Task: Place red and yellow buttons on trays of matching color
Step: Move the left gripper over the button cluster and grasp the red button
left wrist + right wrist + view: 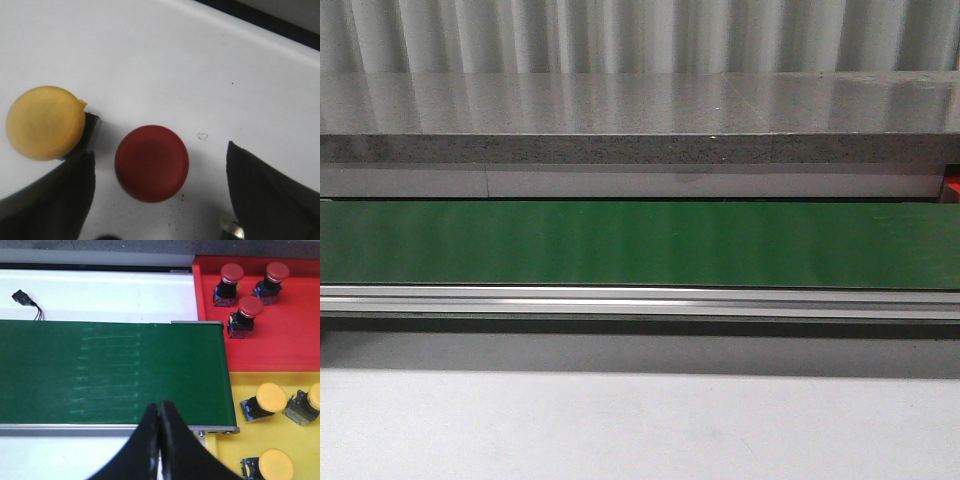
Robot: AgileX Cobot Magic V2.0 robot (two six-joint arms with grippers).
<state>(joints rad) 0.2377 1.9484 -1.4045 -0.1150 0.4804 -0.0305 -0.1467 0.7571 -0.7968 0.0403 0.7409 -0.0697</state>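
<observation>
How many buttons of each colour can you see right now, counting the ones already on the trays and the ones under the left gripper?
Red buttons: 4, three on the red tray at, one on the white surface.
Yellow buttons: 4, three on the yellow tray at, one on the white surface.
Total: 8

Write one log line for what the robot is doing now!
left tool: open over red button | right tool: shut, empty | belt: bare
</observation>
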